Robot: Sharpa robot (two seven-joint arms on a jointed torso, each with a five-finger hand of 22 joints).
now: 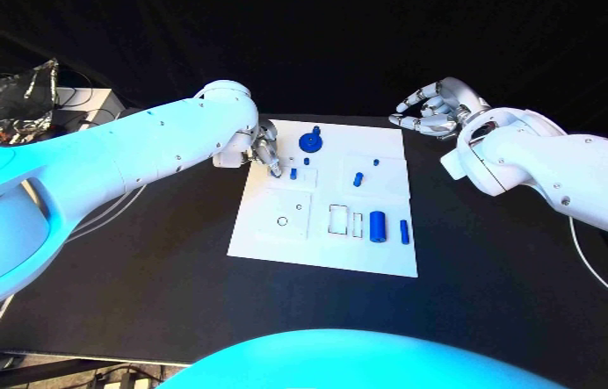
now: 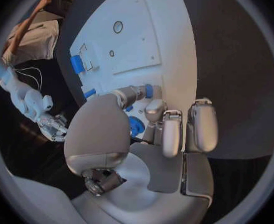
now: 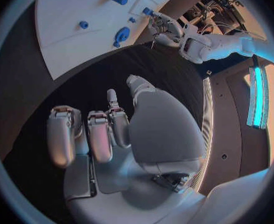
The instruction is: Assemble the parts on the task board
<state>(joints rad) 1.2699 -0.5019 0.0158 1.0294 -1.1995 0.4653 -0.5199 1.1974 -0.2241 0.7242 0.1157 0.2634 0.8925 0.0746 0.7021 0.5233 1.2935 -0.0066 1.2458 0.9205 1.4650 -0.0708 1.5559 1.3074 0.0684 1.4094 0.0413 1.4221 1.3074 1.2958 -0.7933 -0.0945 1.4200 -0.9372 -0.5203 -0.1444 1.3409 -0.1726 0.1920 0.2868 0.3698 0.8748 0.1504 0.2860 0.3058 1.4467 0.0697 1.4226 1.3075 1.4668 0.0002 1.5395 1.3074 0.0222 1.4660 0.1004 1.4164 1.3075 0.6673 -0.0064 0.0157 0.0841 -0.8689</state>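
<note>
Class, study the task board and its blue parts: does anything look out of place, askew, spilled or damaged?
Nothing stands out. The task board lies flat on the black table, undamaged, and every blue part rests on it, such as the large cylinder and the round part. Nothing is spilled.

No words, numbers or signs can be read anywhere. The white task board has only outlines of shapes on it, no letters.
</note>
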